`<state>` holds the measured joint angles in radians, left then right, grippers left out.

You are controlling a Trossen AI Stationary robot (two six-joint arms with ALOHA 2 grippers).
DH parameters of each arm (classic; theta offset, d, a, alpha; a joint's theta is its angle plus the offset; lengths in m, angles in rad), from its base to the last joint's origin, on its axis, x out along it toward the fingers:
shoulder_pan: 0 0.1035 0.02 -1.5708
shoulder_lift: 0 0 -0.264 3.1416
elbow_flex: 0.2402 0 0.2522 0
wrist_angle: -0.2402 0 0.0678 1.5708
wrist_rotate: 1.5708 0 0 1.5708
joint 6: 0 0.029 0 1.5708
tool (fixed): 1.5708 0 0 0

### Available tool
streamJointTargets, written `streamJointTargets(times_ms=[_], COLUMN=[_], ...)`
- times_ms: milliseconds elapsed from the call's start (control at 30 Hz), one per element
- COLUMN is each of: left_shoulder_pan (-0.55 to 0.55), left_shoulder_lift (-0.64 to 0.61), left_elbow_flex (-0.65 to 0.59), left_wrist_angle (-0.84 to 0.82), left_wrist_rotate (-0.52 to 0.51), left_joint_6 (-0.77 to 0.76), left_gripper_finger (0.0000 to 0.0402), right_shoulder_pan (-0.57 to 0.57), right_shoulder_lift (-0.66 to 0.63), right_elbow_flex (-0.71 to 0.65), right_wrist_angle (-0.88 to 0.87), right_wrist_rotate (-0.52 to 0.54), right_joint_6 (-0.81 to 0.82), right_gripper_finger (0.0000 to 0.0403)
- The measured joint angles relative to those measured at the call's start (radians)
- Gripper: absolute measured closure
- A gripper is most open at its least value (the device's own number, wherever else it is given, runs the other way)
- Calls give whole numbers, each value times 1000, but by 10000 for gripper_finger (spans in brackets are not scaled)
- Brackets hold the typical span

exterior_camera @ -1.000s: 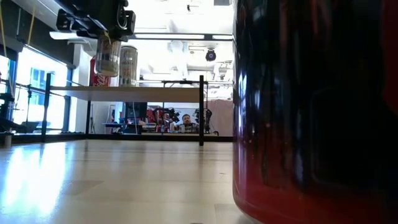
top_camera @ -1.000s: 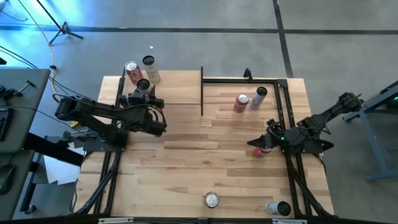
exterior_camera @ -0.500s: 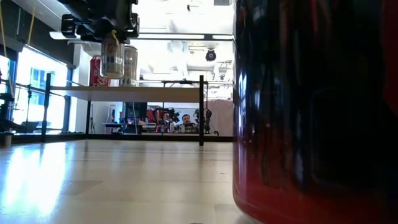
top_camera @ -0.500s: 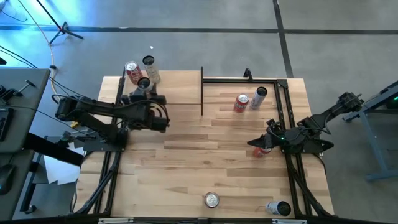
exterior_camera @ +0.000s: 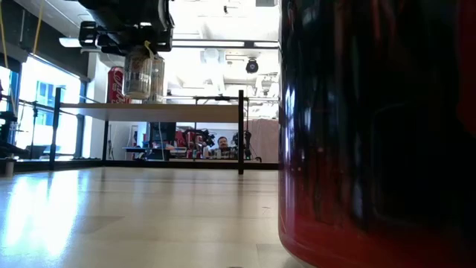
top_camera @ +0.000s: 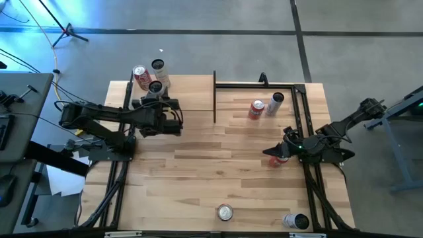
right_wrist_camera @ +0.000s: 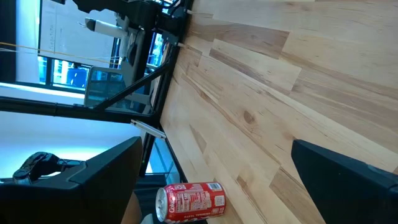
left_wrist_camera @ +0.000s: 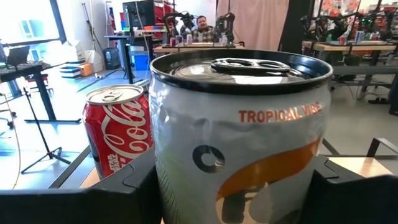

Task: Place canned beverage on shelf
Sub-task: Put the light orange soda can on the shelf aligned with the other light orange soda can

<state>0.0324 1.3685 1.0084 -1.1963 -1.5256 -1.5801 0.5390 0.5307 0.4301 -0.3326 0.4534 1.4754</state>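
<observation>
Since a second ago my left gripper point(top_camera: 157, 98) has carried its can point(top_camera: 155, 87) rightward over the shelf point(top_camera: 192, 99), closer to the two cans standing at the back edge, a red one point(top_camera: 140, 76) and a pale one point(top_camera: 159, 71). From above, my right gripper point(top_camera: 280, 156) sits unchanged near the table's right edge, jaws spread wide around nothing, a red can point(top_camera: 281, 160) just beneath it. At table height, I see the held can point(exterior_camera: 138, 72) hanging above the shelf board point(exterior_camera: 178, 112), with open tabletop below. My left wrist camera shows the fingers point(left_wrist_camera: 87, 202) clamped on the grey can point(left_wrist_camera: 239, 134), the red cola can point(left_wrist_camera: 118, 134) just beside. My right wrist camera shows bare planks and a standing red can point(right_wrist_camera: 189, 200).
</observation>
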Motion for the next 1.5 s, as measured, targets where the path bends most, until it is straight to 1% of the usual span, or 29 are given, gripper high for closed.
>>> streamJointTargets(times_ms=[167,267,467,733,833,1100,1300,1500], left_shoulder_pan=[14,22,56,92,107,129,133,133], left_shoulder_lift=[0,0,0,0,0,12,46,62], left_elbow_flex=[0,0,0,0,0,1,1,2], left_wrist_angle=[58,75,129,250,279,280,278,275], left_wrist_rotate=[5,9,75,86,109,106,57,41], left_joint_6=[66,79,146,269,300,301,273,264], left_gripper_finger=[188,188,188,188,188,188,188,188], right_shoulder_pan=[0,0,0,0,0,0,0,0], right_shoulder_lift=[0,0,0,0,0,0,0,0], right_elbow_flex=[0,0,0,0,0,0,0,0], right_wrist_angle=[0,0,0,0,0,0,0,0], right_wrist_rotate=[0,0,0,0,0,0,0,0], right_joint_6=[0,0,0,0,0,0,0,0], right_gripper_finger=[3,3,3,3,3,3,3,3])
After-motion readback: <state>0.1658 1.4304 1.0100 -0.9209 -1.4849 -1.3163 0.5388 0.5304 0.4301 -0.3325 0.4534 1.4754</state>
